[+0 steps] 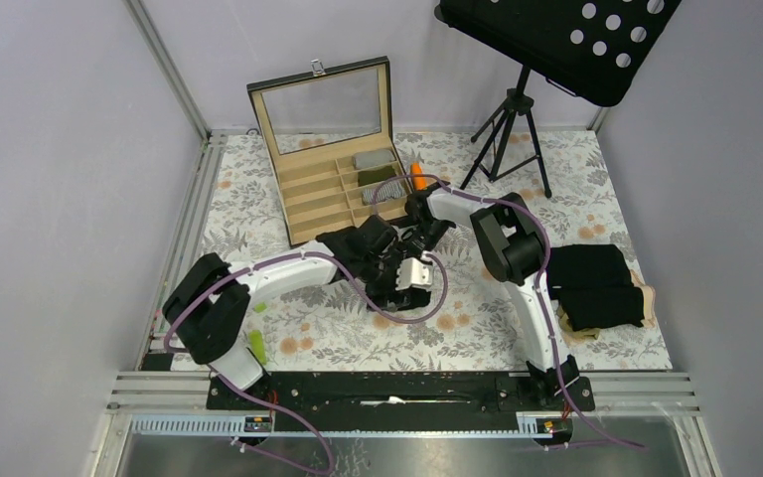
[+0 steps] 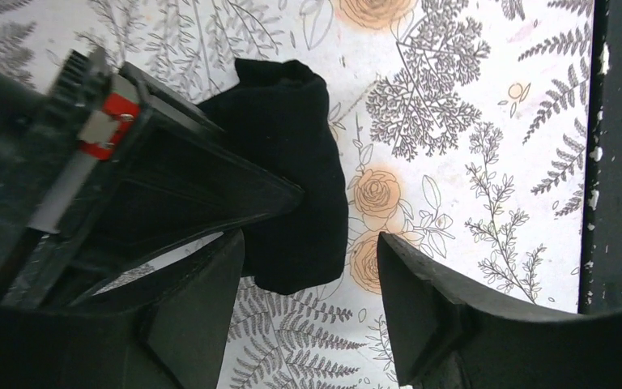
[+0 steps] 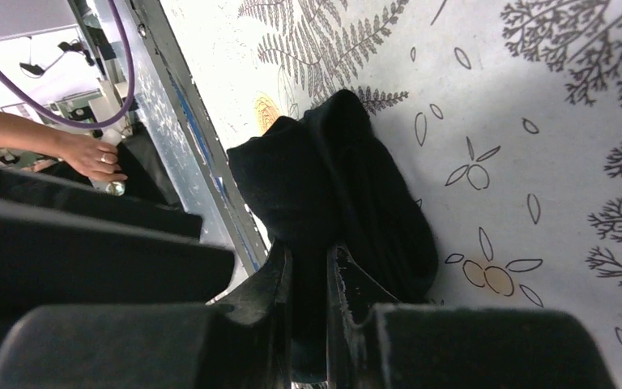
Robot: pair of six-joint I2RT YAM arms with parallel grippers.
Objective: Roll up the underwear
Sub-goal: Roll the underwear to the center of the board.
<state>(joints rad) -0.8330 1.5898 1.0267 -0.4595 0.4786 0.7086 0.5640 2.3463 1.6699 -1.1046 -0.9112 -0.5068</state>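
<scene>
Jaws of the left gripper (image 2: 312,259) stand apart over one end of a folded black underwear piece (image 2: 291,146), which lies on the flowered counter (image 2: 470,121) midway between its left and right edges. Right gripper (image 3: 308,251) is clamped on the same cloth. A black underwear pile (image 1: 596,283) sits by the right edge

Plain pale lilac-grey walls (image 1: 50,149) close the cell on 3 sides, with a slanted aluminium corner post (image 1: 171,70) at the rear left. The bench (image 1: 477,338) wears a white cloth printed with grey ferns and orange roses, evenly lit. Ribbed aluminium rails (image 1: 666,390) edge its near side. At the rear right a black perforated music stand (image 1: 556,40) rises on a tripod.
</scene>
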